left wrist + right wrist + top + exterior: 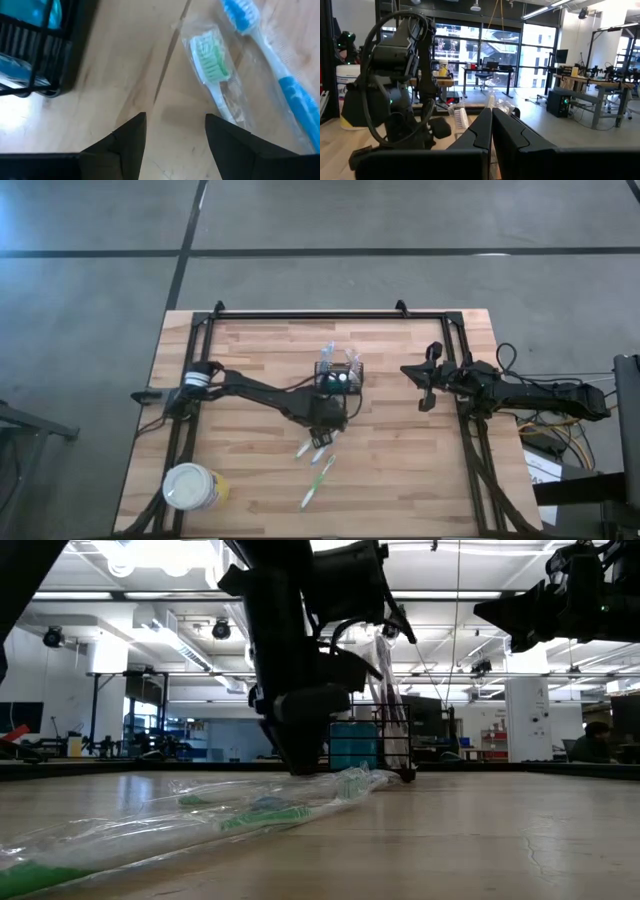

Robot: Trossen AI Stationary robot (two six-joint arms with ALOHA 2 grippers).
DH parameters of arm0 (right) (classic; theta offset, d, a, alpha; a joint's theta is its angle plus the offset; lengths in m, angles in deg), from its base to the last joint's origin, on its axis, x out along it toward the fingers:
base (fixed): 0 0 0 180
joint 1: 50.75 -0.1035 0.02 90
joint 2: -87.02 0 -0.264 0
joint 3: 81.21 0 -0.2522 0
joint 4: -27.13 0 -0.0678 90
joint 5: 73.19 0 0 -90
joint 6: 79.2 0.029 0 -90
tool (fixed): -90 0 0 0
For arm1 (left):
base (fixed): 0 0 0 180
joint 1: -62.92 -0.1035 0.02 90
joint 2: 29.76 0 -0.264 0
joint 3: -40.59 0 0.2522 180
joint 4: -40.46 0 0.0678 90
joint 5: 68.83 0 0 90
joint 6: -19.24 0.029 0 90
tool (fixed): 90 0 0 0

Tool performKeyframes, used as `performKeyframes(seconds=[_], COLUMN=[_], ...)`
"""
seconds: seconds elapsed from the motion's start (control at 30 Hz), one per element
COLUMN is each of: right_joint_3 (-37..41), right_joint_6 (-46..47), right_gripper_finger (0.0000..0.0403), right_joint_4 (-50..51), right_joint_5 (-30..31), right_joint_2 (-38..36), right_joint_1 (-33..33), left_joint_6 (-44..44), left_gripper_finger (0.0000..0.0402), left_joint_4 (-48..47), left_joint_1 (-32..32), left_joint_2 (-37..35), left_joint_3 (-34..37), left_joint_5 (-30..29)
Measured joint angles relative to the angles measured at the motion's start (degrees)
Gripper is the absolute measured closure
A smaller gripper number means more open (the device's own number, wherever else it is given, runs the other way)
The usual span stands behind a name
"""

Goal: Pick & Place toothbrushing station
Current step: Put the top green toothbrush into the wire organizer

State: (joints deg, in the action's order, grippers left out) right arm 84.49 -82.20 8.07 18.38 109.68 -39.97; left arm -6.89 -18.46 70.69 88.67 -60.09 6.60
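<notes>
The toothbrushing station, a black slotted caddy [341,372], stands on its base at the table's middle with clear-wrapped items sticking up out of it; its corner shows in the left wrist view [40,55]. My left gripper [175,132] points steeply down, open, low over bare wood just on the near side of the caddy. Beside its fingers lies a green-bristled toothbrush in a clear wrapper [212,67], and beyond that a blue toothbrush [280,80]. My right gripper [491,130] waits shut, raised at the table's right side [425,380].
More wrapped toothbrushes [318,480] lie flat toward the near edge, and fill the foreground of the low view [250,815]. A round yellow tub with a white lid [190,487] stands at the near left corner. Bare wood stretches between the caddy and the right arm.
</notes>
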Motion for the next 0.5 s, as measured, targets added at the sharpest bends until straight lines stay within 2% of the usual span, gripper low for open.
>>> performKeyframes(seconds=[0.3, 0.5], right_joint_3=[0.0, 0.0], right_joint_6=[0.3, 1.2], right_gripper_finger=[0.0394, 0.0394], right_joint_4=[0.0, 0.0], right_joint_5=[0.0, 0.0], right_joint_2=[0.0, 0.0], right_joint_1=[0.0, 0.0], left_joint_6=[0.1, -0.1], left_gripper_finger=[0.0195, 0.0195], left_joint_4=[-0.3, 0.6], left_joint_1=[0.0, 0.3], left_joint_2=[-3.4, -3.2], left_joint_3=[0.1, 0.0], left_joint_5=[-1.9, 2.1])
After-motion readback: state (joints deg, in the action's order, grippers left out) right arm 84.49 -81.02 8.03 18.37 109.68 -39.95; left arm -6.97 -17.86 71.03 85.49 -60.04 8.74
